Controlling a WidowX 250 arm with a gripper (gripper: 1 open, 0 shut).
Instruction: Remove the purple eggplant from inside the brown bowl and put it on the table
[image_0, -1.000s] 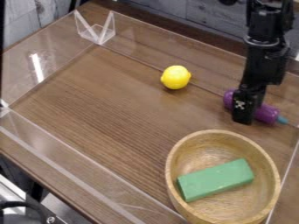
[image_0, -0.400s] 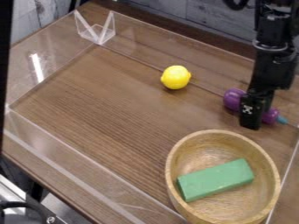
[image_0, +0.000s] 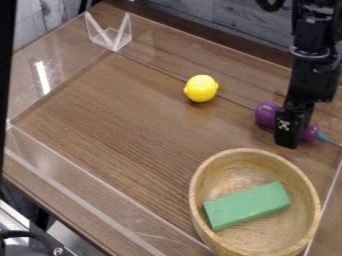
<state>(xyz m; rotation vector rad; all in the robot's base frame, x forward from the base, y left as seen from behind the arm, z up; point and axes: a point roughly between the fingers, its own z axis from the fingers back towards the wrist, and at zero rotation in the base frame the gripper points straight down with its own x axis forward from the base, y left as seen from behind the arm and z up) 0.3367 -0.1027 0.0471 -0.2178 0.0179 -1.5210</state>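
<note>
Eggplant (image_0: 271, 112), purple, lies on the table (image_0: 120, 110) near its right edge, outside the brown bowl (image_0: 254, 203) that holds a green block (image_0: 246, 205), with the black gripper (image_0: 290, 128) directly over it, jaws released, and a yellow lemon (image_0: 201, 88) off to the left.

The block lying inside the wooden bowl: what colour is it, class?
Green. The block lies in the brown bowl, seen clearly in the camera view.

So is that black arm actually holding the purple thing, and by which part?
It cannot be told. The gripper stands at the purple eggplant lying on the table, hiding its middle; whether its fingers pinch it is not visible.
</note>
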